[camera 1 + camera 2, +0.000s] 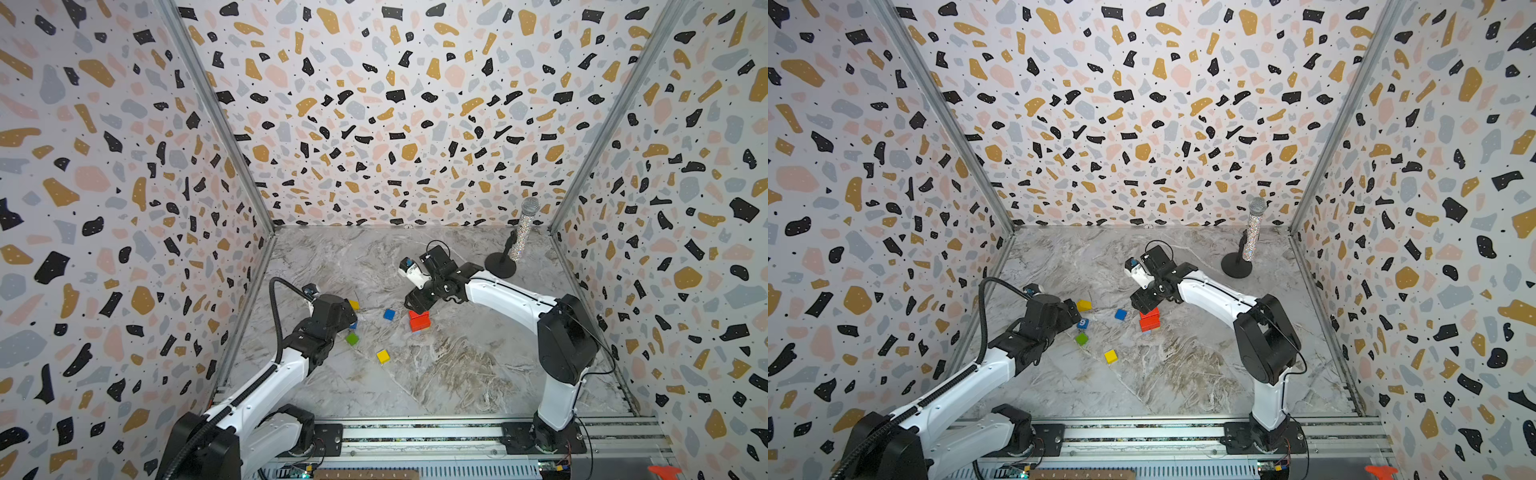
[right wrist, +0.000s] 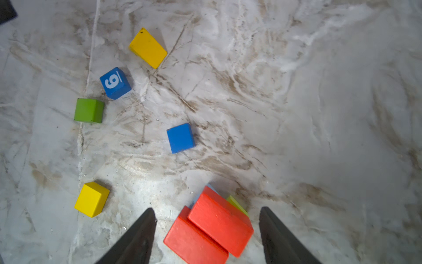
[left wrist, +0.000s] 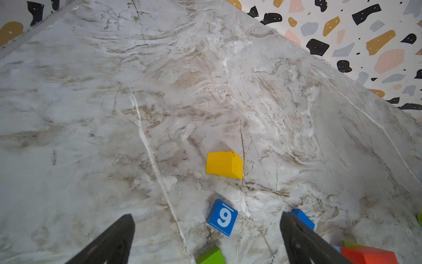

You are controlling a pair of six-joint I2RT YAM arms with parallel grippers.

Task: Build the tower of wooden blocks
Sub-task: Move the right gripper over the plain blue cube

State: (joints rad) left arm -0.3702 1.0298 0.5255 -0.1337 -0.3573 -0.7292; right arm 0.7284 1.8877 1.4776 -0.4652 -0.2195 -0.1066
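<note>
Top views both show the marble worktop (image 1: 457, 374) filling the lower middle of the frame, with two arms reaching in from the bottom edge. Right of centre, near the back wall, a glittery microphone (image 1: 524, 232) stands on a black round stand.

The right hand (image 2: 207, 208) hangs over the tower (image 1: 419, 321) at the middle of the frame. In the right wrist view its fingers (image 2: 137, 240) are spread to either side of the stack, with a slim gap on each side, pinching nothing. The tower is low: two red bricks (image 2: 220, 224), lying side by side, slightly offset, with slivers of light blue and green showing underneath.

The left hand (image 3: 206, 214) sits left of centre, spread wide and empty.

Loose pieces lie apart from one another on the worktop, left of the tower:
- a yellow brick (image 1: 1084, 305)
- a blue cube (image 1: 389, 314)
- a blue cube marked "9" (image 1: 1083, 323), just ahead of the left hand
- a green cube (image 1: 352, 339)
- a yellow cube (image 1: 382, 356), lowest in the frame
</note>
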